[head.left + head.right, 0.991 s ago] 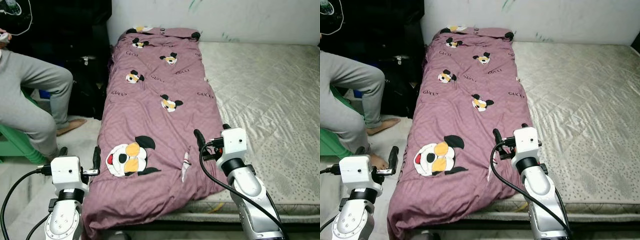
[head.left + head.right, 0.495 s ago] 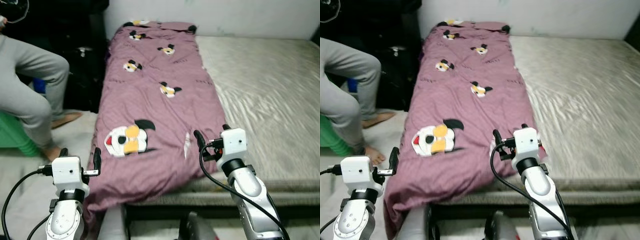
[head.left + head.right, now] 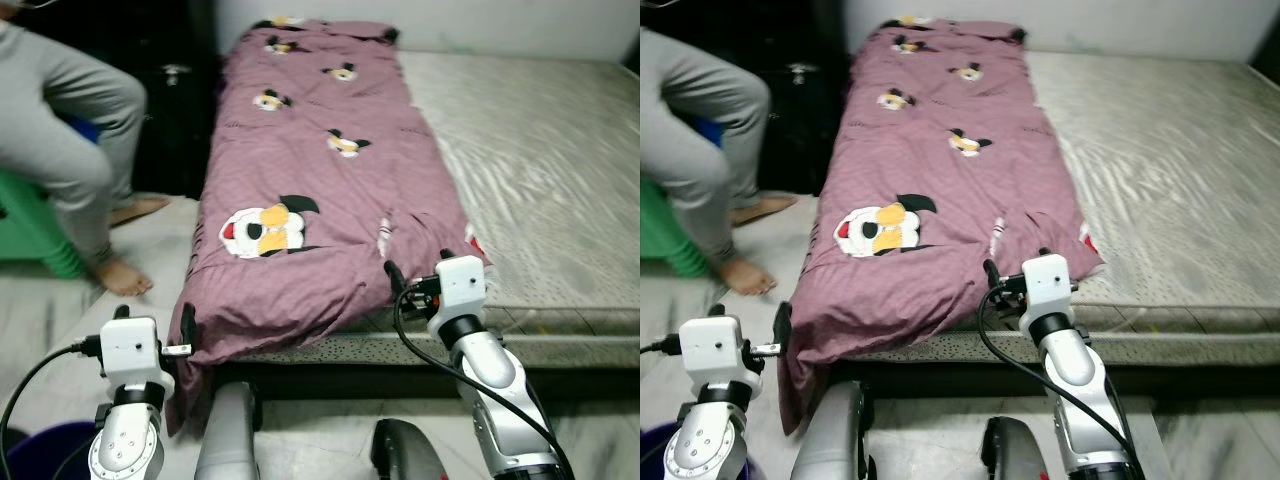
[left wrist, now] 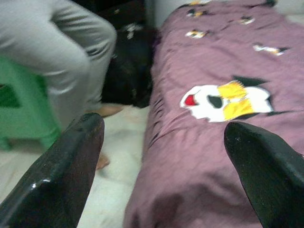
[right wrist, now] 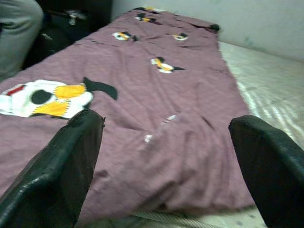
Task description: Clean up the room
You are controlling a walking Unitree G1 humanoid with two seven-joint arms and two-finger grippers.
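A purple blanket [image 3: 320,190] printed with cartoon mouse faces lies folded lengthwise along the left side of a bare, pale mattress [image 3: 540,150]. Its near end droops over the bed's front left corner. My left gripper [image 3: 155,320] hovers open just off that corner, beside the hanging edge; in the left wrist view its fingers [image 4: 66,166] stand wide apart with the blanket [image 4: 223,142] ahead. My right gripper [image 3: 420,268] is open at the bed's front edge, above the blanket's near right corner. In the right wrist view the blanket [image 5: 156,109] lies between its spread fingers [image 5: 57,166], untouched.
A person in grey trousers [image 3: 70,110] sits on a green stool [image 3: 35,225] at the left, bare foot [image 3: 122,278] on the floor. Dark bags [image 3: 175,110] stand by the bed's left side. A blue tub [image 3: 40,450] is at the lower left. My own legs [image 3: 228,440] show below.
The whole view has shifted: the bed sits farther off and its front edge, the floor and my legs have come into sight. Both grippers stay open; the blanket lies as before.
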